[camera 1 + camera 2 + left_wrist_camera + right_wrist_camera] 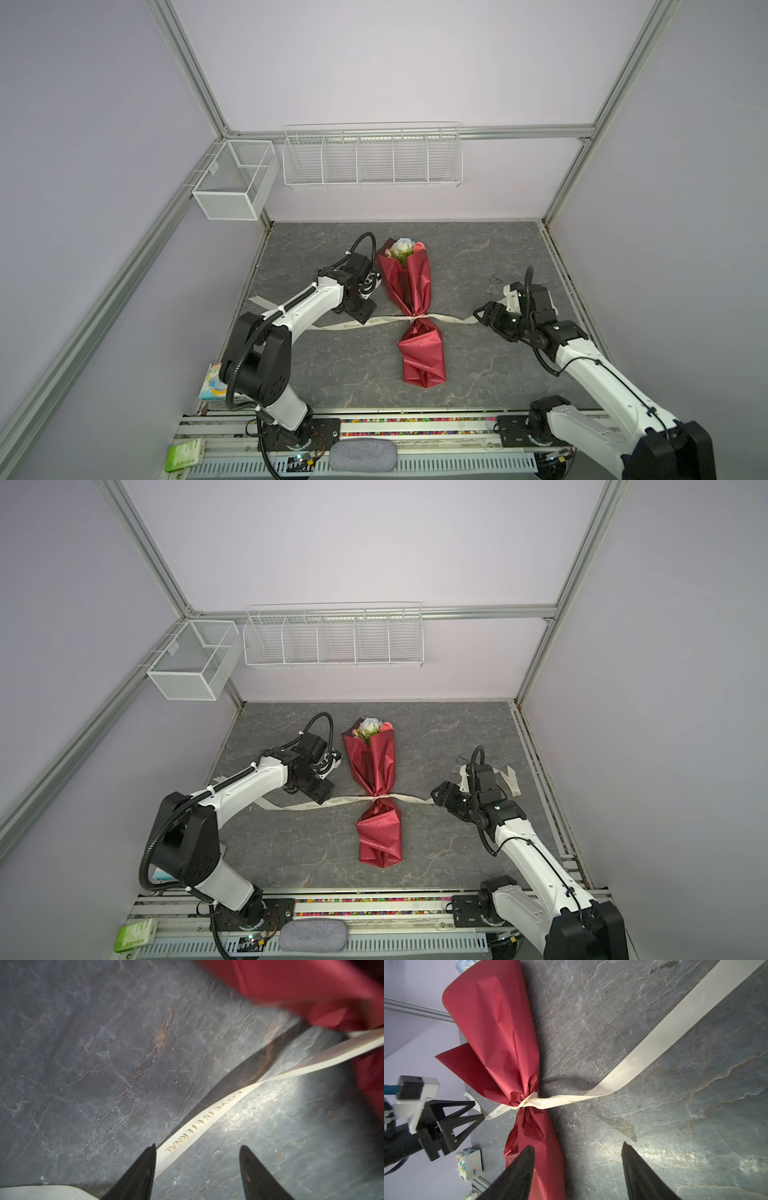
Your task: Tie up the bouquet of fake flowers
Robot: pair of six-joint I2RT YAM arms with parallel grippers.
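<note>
While ribbon [374, 323] cinches bouquet [409, 291] mid-frame, left gripper [197, 1147] and right gripper [577, 1145] gape empty; knot seems tied, bow maybe left

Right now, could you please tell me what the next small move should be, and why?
Probably lower the left gripper and close on the ribbon: its tail runs between the open, empty jaws, and it seems knotted once around the bouquet.

bouquet [409, 291] mid-table blocks centre, ribbon [374, 323] strung across, tabletop [478, 257] open back & front
</note>
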